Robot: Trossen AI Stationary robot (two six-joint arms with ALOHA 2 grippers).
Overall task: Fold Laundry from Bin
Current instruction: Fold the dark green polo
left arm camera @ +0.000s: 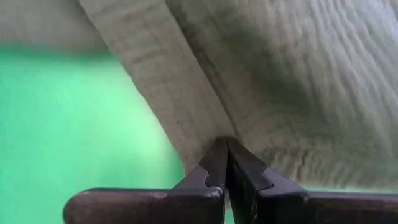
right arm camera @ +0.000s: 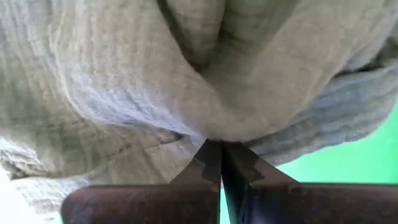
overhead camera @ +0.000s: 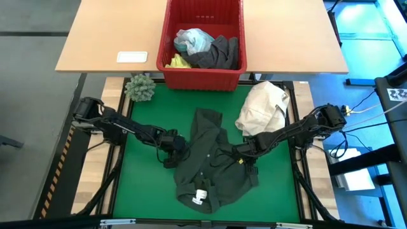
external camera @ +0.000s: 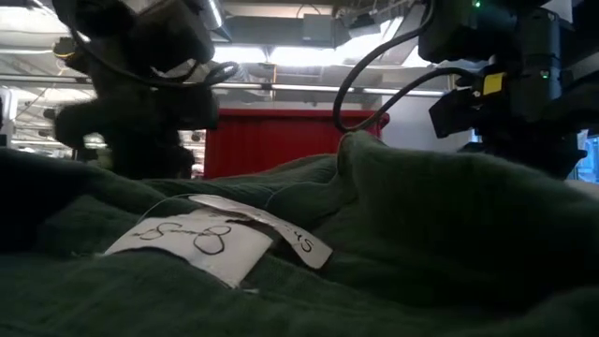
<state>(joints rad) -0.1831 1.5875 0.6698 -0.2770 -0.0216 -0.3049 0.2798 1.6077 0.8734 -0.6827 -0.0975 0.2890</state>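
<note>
Left gripper [overhead camera: 170, 147] and right gripper [overhead camera: 242, 151] each pinch the dark green shirt [overhead camera: 210, 159]. The thin pinches could slip, dropping an edge.

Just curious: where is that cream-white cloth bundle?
Seen from above, the cream-white bundle lies on the green mat's far right corner, beside the dark shirt, near the red crate.

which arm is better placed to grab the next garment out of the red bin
Neither stands out, slightly the right. Both pincers, left and right, are shut on the dark green shirt; the grey garment lies toward the bin's right side.
</note>
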